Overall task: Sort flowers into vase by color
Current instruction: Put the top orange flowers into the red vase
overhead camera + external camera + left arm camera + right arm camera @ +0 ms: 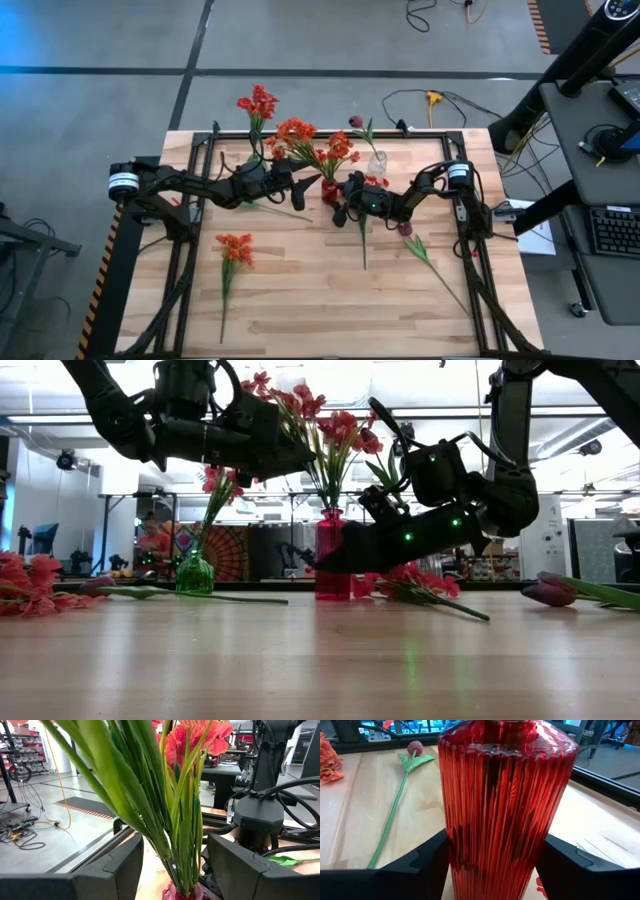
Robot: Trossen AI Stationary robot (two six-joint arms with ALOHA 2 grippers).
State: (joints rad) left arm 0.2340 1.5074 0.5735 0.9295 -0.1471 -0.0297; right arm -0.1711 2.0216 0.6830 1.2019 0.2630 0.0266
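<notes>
A ribbed red vase [505,795] stands mid-table holding several orange-red flowers [300,132]. My right gripper [492,870] comes level from the table's right and is closed on the vase's lower body. My left gripper [175,870] comes level from the left, higher up, and is open. Its fingers stand on either side of the green stalks [177,835] above the vase's mouth without touching them. More flowers lie on the table: an orange-red one [235,247] at the near left, a dark maroon one [405,230] at the right, and a red one [375,182] by my right gripper. My right gripper pinches the red vase between its two fingers [427,862], one on each ribbed side wall [455,850], low on the body. The fingers come level from the table's right. The vase stands upright with its base on the table [330,592].
A green vase [195,573] with red blooms [258,102] stands far left of the red vase. A clear vase [378,162] holds a maroon flower [355,122] at the far right. Loose stalks [362,245] lie near the middle. Bare tabletop [310,300] lies toward the near edge.
</notes>
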